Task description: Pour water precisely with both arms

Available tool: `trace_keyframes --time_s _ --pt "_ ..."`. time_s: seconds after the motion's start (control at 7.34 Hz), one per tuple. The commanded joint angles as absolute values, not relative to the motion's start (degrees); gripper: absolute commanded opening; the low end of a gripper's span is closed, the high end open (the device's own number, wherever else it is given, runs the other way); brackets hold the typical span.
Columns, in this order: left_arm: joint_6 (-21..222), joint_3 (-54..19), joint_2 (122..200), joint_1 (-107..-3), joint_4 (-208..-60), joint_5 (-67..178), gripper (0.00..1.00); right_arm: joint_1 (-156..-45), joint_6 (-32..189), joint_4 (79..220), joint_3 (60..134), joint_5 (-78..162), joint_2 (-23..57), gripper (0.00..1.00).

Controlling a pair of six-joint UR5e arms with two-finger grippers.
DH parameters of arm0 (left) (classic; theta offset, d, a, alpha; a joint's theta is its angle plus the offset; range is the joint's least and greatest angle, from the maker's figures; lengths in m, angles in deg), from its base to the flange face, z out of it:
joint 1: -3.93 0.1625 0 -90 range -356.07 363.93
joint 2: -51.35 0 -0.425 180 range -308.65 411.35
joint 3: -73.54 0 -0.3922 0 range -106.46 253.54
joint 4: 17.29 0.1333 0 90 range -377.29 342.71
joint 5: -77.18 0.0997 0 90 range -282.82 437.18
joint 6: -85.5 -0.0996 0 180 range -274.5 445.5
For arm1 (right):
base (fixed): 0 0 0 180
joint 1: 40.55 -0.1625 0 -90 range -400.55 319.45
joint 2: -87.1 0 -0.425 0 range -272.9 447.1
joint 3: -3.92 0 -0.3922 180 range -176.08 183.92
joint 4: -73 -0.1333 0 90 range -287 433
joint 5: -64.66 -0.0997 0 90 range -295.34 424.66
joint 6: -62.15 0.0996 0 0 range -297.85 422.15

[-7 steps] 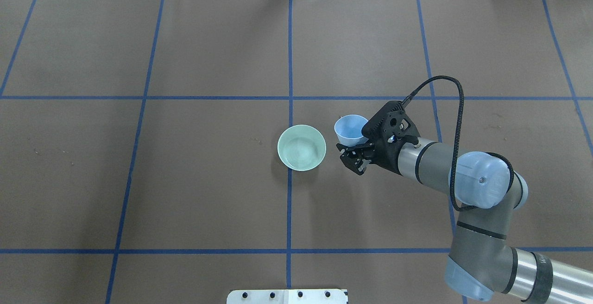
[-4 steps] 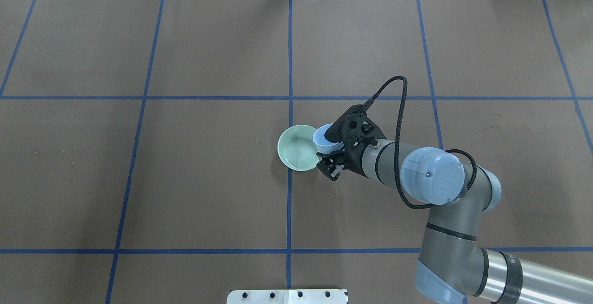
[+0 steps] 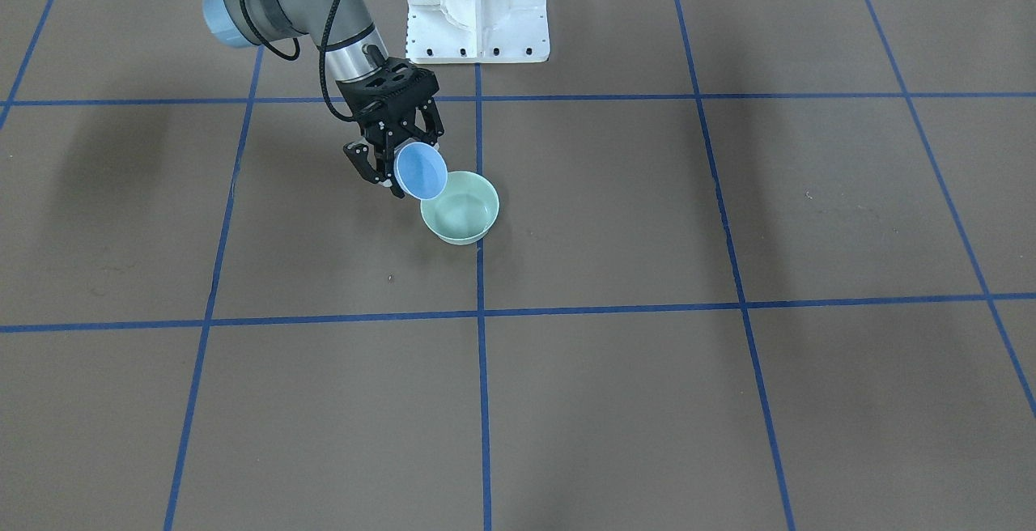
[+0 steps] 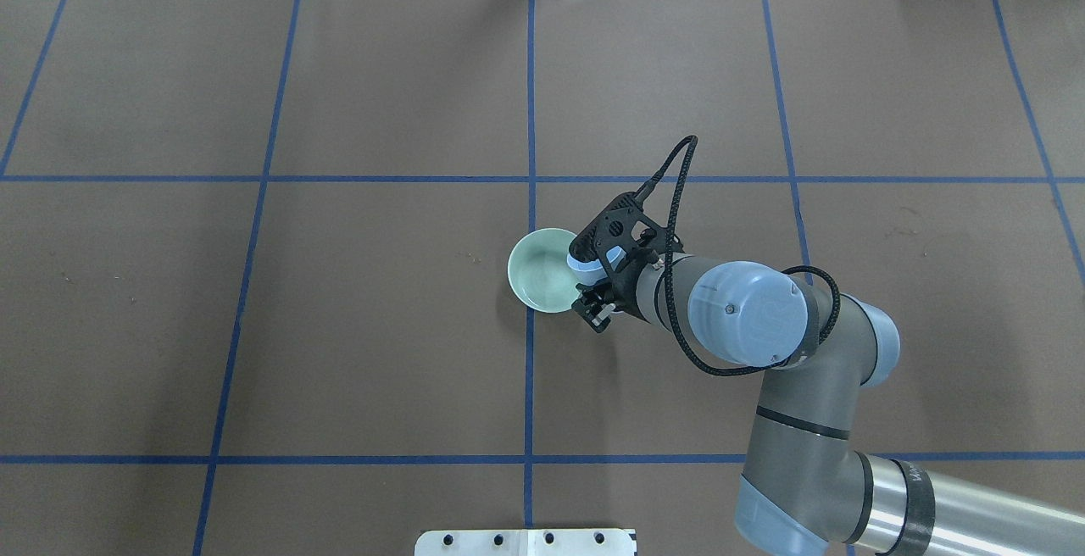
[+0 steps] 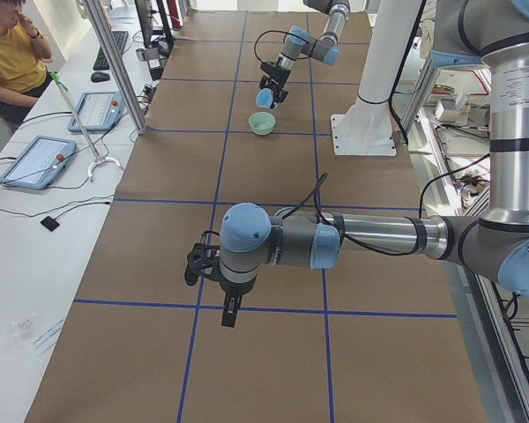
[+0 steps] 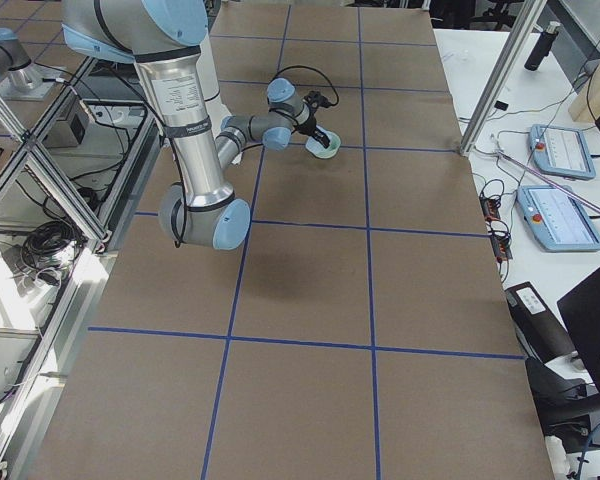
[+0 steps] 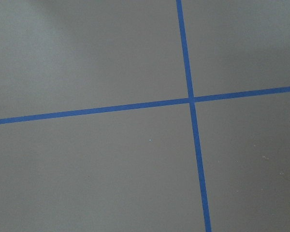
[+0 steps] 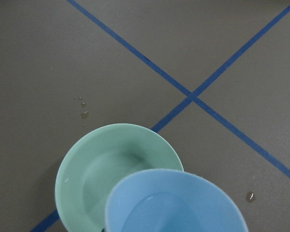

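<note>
My right gripper (image 3: 387,167) is shut on a light blue cup (image 3: 421,172). It holds the cup tipped far over, mouth above the near rim of a pale green bowl (image 3: 461,211). In the overhead view the cup (image 4: 581,265) overlaps the right edge of the bowl (image 4: 542,272) and the gripper (image 4: 589,286) sits just right of it. In the right wrist view the cup (image 8: 176,203) hangs over the bowl (image 8: 106,164). Water shows as a faint sheen in the bowl; I see no clear stream. My left gripper (image 5: 204,264) hovers over bare table far from the bowl; I cannot tell its state.
Small water drops (image 8: 84,115) lie on the brown paper beside the bowl. The white pedestal (image 3: 477,5) stands behind the bowl on the robot's side. Blue tape lines (image 7: 191,99) grid the table. An operator (image 5: 9,53) sits at the far side with tablets.
My right arm has carried the blue cup left from beside the bowl to over its rim. The cup has tipped further toward the bowl.
</note>
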State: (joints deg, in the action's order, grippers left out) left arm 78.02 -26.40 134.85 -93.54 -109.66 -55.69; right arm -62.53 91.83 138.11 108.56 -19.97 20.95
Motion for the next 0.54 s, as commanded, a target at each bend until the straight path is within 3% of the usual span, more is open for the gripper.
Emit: trace_keyframes --time_s 0.0,0.41 --pt "78.03 -26.31 134.85 -93.54 -109.66 -55.62 1.0 -62.52 91.42 142.59 108.69 -19.98 22.58 0.0" --pt "77.95 -26.31 134.85 -93.54 -109.66 -55.62 1.0 -62.35 91.33 149.19 108.51 -19.98 25.4 0.0"
